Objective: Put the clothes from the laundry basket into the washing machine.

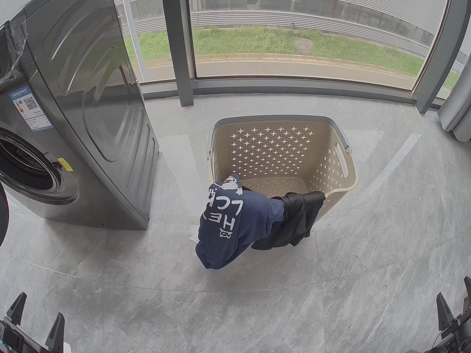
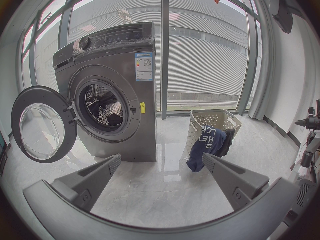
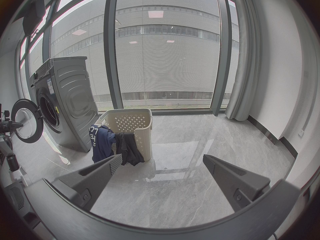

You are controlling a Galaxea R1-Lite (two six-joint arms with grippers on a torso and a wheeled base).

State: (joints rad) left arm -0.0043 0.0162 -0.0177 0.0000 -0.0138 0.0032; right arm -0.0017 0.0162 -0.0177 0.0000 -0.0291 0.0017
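Note:
A beige laundry basket (image 1: 338, 138) stands on the grey floor before the window. A navy blue garment (image 1: 230, 226) with white print and a black garment (image 1: 292, 219) hang over its near rim. To the left is the grey washing machine (image 1: 93, 94), its round door (image 2: 41, 125) swung open and the drum (image 2: 103, 107) exposed. My left gripper (image 1: 35, 319) is low at the near left, open and holding nothing, far from the basket. Low at the near right, my right gripper (image 1: 454, 302) is also open and holds nothing.
Tall windows with dark frames (image 1: 176, 40) run behind the basket. A grey curtain (image 3: 241, 67) hangs at the right, beside a white wall. Bare floor (image 1: 245, 310) lies between the grippers and the basket.

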